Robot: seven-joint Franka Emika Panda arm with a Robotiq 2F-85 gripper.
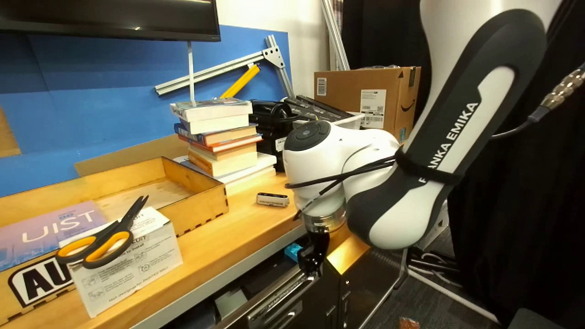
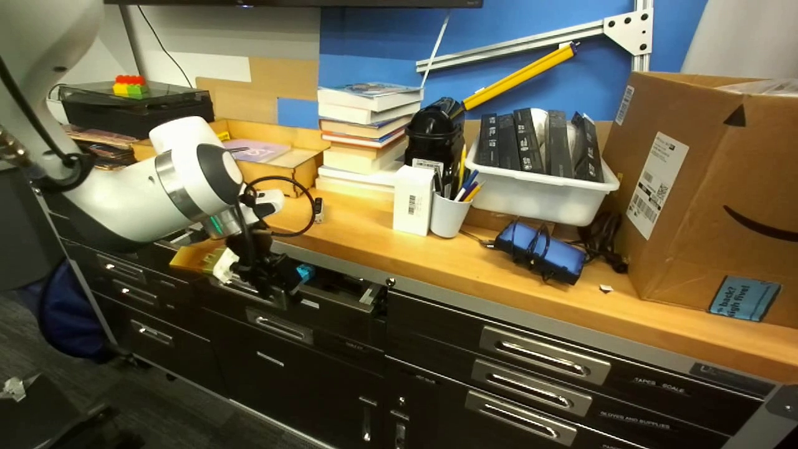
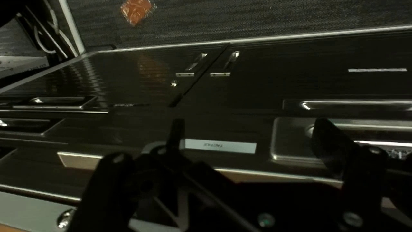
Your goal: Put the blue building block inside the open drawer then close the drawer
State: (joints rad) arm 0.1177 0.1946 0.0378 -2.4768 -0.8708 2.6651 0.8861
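Note:
The blue building block (image 1: 292,252) shows beside my gripper in an exterior view, partly hidden behind it. It also shows in an exterior view (image 2: 305,272), over the open drawer's inside; whether it rests on the drawer floor I cannot tell. It is out of view in the wrist view. The drawer (image 2: 340,316) is pulled out under the bench, its black front also in the wrist view (image 3: 254,161). My gripper (image 3: 249,129) is open with nothing between its fingers. It points down at the drawer front, one finger near a white label, the other over the handle.
The wooden bench top (image 2: 361,215) overhangs the drawer. A box with scissors (image 1: 123,256), stacked books (image 1: 219,137) and a small device (image 1: 273,199) stand on it. Closed drawers (image 2: 542,352) lie beside the open one. A white bin (image 2: 536,193) stands farther along.

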